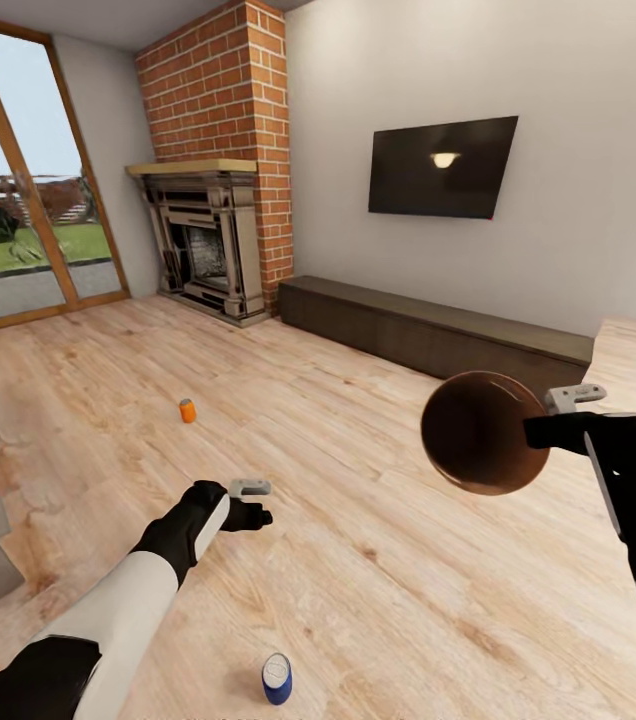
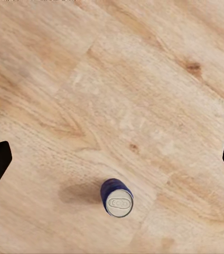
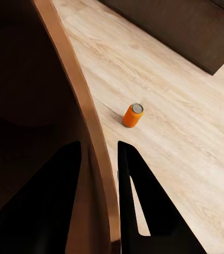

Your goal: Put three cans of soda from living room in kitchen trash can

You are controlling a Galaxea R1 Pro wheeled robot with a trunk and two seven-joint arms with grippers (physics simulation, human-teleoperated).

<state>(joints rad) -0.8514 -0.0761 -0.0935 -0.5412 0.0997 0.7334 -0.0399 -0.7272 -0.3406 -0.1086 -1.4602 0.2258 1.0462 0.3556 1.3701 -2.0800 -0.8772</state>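
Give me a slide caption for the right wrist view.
Right pincer grips trash can rim; orange soda can stands on wood floor.

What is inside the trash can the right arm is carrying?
The head view looks into the trash can: only its glossy copper-brown inner wall and bottom show, no cans. The right gripper covers a strip of the rim where its jaws clamp it.

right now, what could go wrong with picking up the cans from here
The left gripper hangs open over a blue can. The orange can stands farther off on the floor and could tip and roll if nudged. The right gripper pinches only the trash can rim, with the opening tilted sideways; the can might slip, and a soda dropped in could fall out.
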